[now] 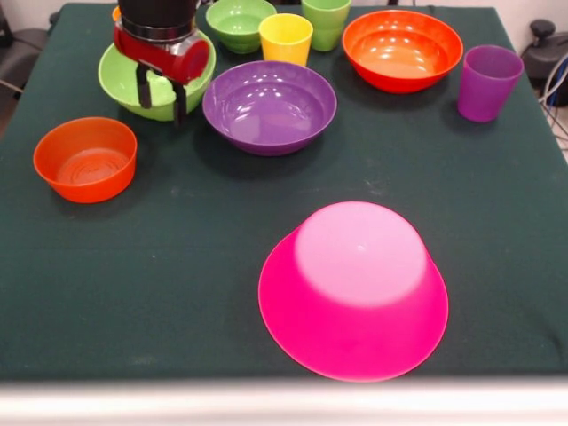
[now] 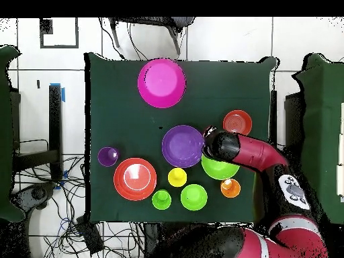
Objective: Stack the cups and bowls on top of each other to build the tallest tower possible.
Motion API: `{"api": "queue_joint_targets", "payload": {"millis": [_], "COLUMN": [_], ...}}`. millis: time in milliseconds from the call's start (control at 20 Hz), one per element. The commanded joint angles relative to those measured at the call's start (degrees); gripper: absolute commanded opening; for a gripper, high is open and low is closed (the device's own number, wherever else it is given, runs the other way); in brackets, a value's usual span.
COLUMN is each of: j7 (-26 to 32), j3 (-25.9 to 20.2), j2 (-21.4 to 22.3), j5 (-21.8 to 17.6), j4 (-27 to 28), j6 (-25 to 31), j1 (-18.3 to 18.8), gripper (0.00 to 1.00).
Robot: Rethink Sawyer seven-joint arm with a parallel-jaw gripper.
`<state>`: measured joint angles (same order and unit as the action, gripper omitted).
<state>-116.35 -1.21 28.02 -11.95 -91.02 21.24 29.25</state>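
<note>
Gripper [image 1: 161, 99] is hanging with fingers parted and empty over the light green glossy plastic bowl [image 1: 133, 82], seemingly lining up a rim grasp, while the big pink upturned plastic bowl [image 1: 353, 290] is waiting as the tower's likely base.

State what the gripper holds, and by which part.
Nothing is held. The gripper hangs open over the glossy light green plastic bowl, its two dark fingers apart with nothing between them.
</note>
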Motion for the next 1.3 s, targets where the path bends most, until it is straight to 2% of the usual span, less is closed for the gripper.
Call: {"api": "queue_joint_targets", "payload": {"millis": [50, 400, 650, 850, 1300], "j7": [0.21, -0.91, -1.72, -2.98, -3.02], "j3": [-1.82, -1.21, -1.2, -1.0, -1.19], "j2": [1.49, 4.28, 3.6, 3.52, 3.19], "j5": [-2.28, -1.1, -0.67, -0.83, -0.29], "j4": [-0.49, -2.83, -2.96, -5.38, -6.03], "j6": [4.67, 6.19, 5.53, 2.93, 2.54], "j1": [-1.93, -3.0, -3.28, -3.27, -1.89], "gripper": [1.0, 1.0, 1.0, 1.0, 1.0]}}
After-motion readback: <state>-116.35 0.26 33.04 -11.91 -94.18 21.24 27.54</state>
